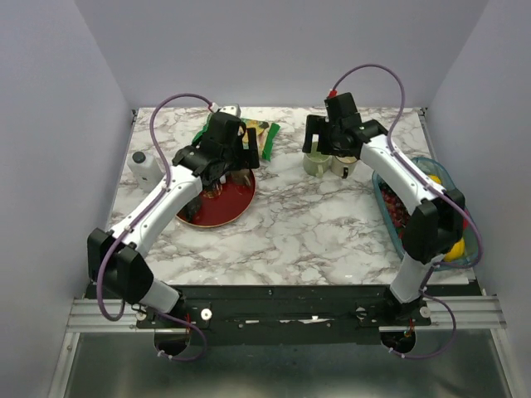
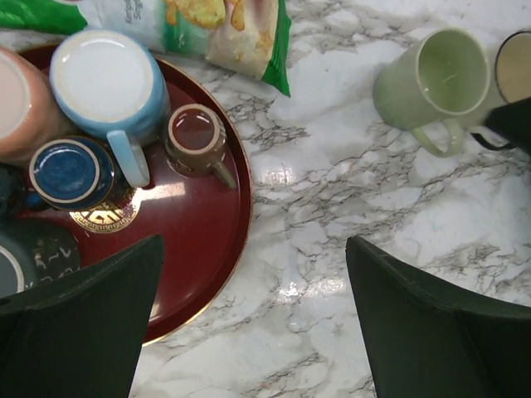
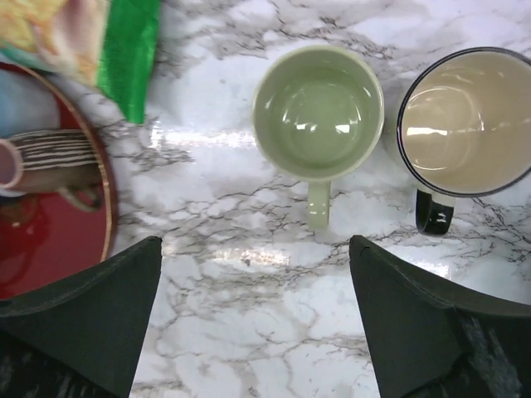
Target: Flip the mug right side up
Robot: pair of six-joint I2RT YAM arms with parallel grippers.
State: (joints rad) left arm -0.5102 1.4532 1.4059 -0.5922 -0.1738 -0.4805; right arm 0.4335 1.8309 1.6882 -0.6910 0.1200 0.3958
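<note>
While right tool (image 3: 255, 245) hangs spread, green mug (image 3: 318, 112) stands upright just beyond fingertips (image 3: 137, 265); left tool (image 2: 253, 245) spread over tray (image 2: 207, 240).

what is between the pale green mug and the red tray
Bare marble table in the right wrist view, between pale green mug and red tray; a snack bag's green edge sits beside that stretch.
</note>
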